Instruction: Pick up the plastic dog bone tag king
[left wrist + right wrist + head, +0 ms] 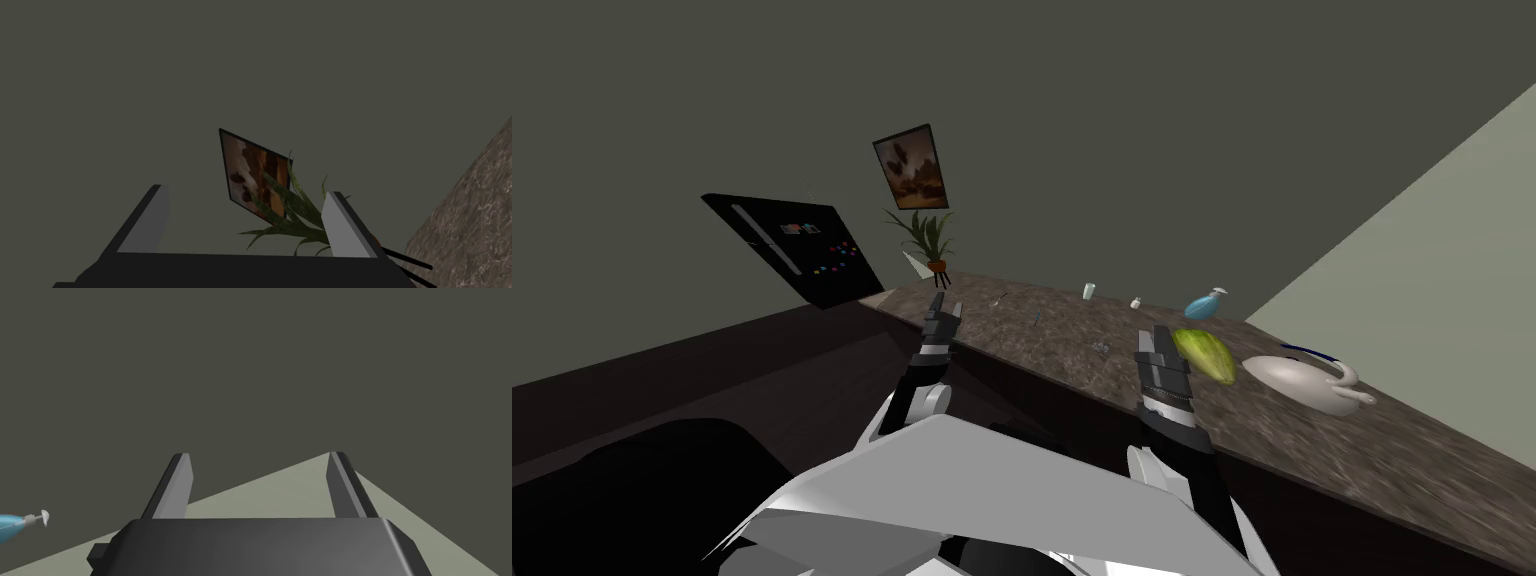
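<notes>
Tiny greyish tag (1102,347), too small to show its shape, lies on the mottled brown stone counter (1312,450) just left of the right gripper (1159,338), whose fingers stand apart, as do those of the left gripper (944,310).

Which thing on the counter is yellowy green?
The long oval lump lying just beside the right arm's jaws. The spray bottle behind it is blue, and the spouted dish on its other side is white.

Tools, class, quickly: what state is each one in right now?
Left tool: open, holding nothing.
Right tool: open, holding nothing.
</notes>
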Available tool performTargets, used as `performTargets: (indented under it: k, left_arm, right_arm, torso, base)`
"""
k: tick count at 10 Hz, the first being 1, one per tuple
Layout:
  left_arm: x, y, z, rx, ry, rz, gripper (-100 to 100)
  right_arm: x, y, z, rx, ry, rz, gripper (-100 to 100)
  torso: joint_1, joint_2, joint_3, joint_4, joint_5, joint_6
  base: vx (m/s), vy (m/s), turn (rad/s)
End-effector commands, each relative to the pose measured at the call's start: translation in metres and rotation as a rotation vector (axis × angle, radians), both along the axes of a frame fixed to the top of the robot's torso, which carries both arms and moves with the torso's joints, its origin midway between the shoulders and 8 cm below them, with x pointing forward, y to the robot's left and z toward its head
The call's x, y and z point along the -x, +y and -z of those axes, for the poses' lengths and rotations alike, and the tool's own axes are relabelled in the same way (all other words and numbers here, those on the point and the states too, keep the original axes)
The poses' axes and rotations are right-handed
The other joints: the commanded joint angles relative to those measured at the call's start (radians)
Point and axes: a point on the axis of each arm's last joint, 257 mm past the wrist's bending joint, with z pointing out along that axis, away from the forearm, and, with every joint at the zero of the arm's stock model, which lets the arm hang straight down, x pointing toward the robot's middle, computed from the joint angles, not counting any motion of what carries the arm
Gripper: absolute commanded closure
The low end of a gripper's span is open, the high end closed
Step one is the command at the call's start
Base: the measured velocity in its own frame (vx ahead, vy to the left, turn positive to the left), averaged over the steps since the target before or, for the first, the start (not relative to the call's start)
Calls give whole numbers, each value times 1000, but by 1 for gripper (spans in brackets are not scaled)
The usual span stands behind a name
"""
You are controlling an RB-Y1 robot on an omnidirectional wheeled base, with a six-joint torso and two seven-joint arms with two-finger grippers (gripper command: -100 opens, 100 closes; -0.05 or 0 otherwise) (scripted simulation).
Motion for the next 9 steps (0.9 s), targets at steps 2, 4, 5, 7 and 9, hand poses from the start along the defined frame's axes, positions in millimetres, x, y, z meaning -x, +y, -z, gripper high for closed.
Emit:
performTargets:
  k: [2,4,5,7,9]
  left_arm:
    - [0,0,0,0,0,0,0]
    - [0,0,0,0,0,0,0]
    - [0,0,0,0,0,0,0]
    - [0,0,0,0,0,0,0]
    - [0,0,0,0,0,0,0]
  right_arm:
    - [2,25,-3,44,-19,-69,-100]
    - [4,48,3,70,-22,-127,-100]
    - [5,60,9,83,-18,-159,-100]
    - [10,85,28,116,5,-222,-100]
    - [14,103,42,129,25,-270,-100]
  torso:
    - [3,4,2,1,1,0]
    - [6,9,5,2,1,0]
    - [7,10,6,2,1,0]
    - [6,10,6,2,1,0]
    - [3,13,8,3,1,0]
  base:
    - [-102,71,53]
    - [-141,95,52]
    - [-144,113,60]
    - [-160,75,58]
    - [-170,33,56]
